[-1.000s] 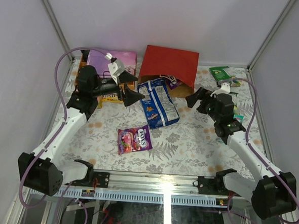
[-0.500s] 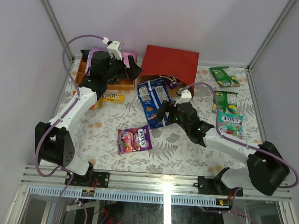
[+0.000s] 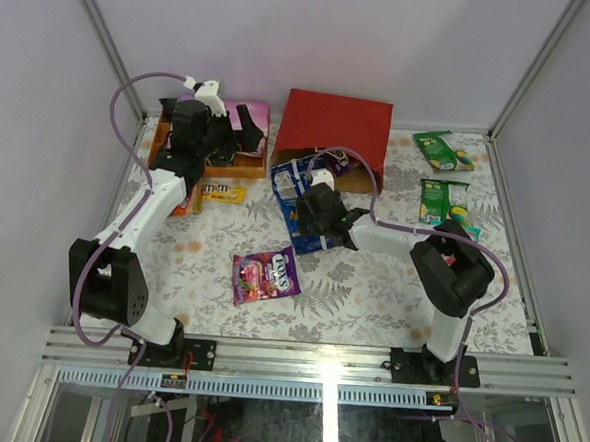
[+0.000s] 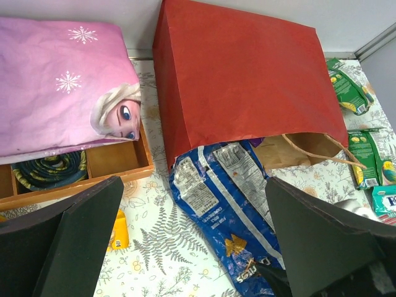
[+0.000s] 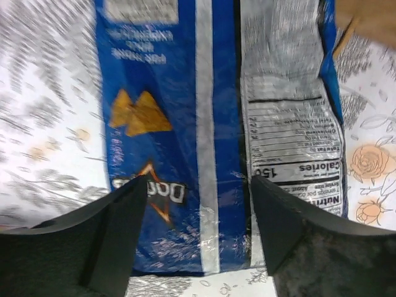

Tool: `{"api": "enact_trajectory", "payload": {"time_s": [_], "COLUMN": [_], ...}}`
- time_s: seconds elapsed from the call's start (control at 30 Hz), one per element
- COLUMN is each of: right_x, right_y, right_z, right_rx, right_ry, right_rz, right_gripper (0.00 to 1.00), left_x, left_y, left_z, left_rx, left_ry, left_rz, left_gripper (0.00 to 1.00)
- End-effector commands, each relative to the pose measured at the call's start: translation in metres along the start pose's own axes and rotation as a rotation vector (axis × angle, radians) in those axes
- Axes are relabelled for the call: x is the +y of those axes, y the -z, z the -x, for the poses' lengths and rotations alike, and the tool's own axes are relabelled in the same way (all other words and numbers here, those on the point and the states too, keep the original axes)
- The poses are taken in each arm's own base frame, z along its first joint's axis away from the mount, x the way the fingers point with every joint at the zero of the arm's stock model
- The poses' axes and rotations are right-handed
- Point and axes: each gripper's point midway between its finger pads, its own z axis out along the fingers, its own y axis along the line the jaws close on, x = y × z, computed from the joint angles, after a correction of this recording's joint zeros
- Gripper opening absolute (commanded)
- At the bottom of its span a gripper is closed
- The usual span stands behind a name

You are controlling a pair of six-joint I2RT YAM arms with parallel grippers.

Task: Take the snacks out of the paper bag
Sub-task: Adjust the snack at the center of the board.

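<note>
The red paper bag (image 3: pixel 336 128) (image 4: pixel 241 80) lies on its side at the back, with its brown mouth facing the arms. A long blue chip bag (image 3: pixel 296 176) (image 4: pixel 223 204) (image 5: pixel 204 93) sticks out of the mouth onto the table. My right gripper (image 3: pixel 305 214) (image 5: pixel 198 185) hangs low over the bag's near end, open, one finger over each side. A purple snack (image 3: pixel 337 161) shows inside the mouth. My left gripper (image 3: pixel 243 128) (image 4: pixel 195 247) is open and empty, raised near the wooden box, looking down at the bag.
A wooden box (image 3: pixel 240 163) (image 4: pixel 117 161) with pink-purple cloth (image 4: pixel 62 80) stands back left. A purple candy packet (image 3: pixel 265 275) lies centre front. A yellow pack (image 3: pixel 222 191) lies left. Green packets (image 3: pixel 442 148) (image 3: pixel 444 198) lie back right.
My right arm swung from the right side across to the blue chip bag, and its jaws have narrowed a little. My left arm drew back and down toward the wooden box.
</note>
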Motion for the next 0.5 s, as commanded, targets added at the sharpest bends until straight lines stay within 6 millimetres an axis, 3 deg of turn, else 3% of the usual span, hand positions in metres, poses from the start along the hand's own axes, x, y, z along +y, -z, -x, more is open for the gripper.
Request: {"api": "enact_trajectory", "payload": {"time_s": [0.0,0.1,0.17,0.33,0.47], "right_x": [-0.015,-0.017,-0.018,-0.022,-0.029], "right_y": [-0.004,-0.002,0.005,0.044,0.093], "right_z": [-0.041,-0.066,-0.069,-0.041,-0.008], "right_rx": [0.157,0.215,0.209,0.141,-0.031], "right_ry": [0.086,0.087,0.085,0.076,-0.062], "right_rz": [-0.058,-0.044,-0.025,-0.006,0.064], "right_gripper": [0.69,0.63,0.64,0.71,0.89], "left_x": [0.010,0.014,0.015,0.015,0.016], "left_y": [-0.001,0.000,0.000,0.001,0.006], "left_z": [0.003,0.002,0.001,0.000,0.004], "left_rx": [-0.013,-0.013,-0.013,-0.007,-0.024], "left_ry": [0.003,0.005,0.008,0.010,0.009], "left_rz": [0.025,0.029,0.029,0.022,0.028], "left_gripper": [1.00,1.00,1.00,1.00,1.00]}}
